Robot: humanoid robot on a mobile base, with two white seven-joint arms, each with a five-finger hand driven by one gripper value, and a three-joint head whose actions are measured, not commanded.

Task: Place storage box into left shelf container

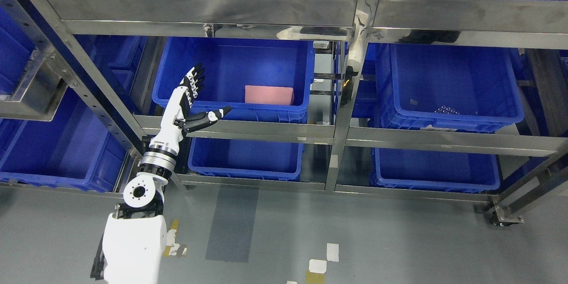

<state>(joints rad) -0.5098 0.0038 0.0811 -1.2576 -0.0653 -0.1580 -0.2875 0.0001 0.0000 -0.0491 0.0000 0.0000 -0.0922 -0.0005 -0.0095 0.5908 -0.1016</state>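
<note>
A pink storage box (269, 95) lies flat on the floor of the left blue shelf container (177, 93), near its front wall. My left hand (195, 100) is raised in front of that container's left front corner, fingers spread and thumb pointing right, holding nothing. It hangs to the left of the pink box, apart from it. My white left arm rises from the bottom edge at the lower left. The right arm does not show.
A steel shelf frame (341, 133) holds several blue bins: one at the right on the same level (448, 84) with small items inside, two on the lower level (246, 157), more at the left and above. Grey floor with tape marks lies below.
</note>
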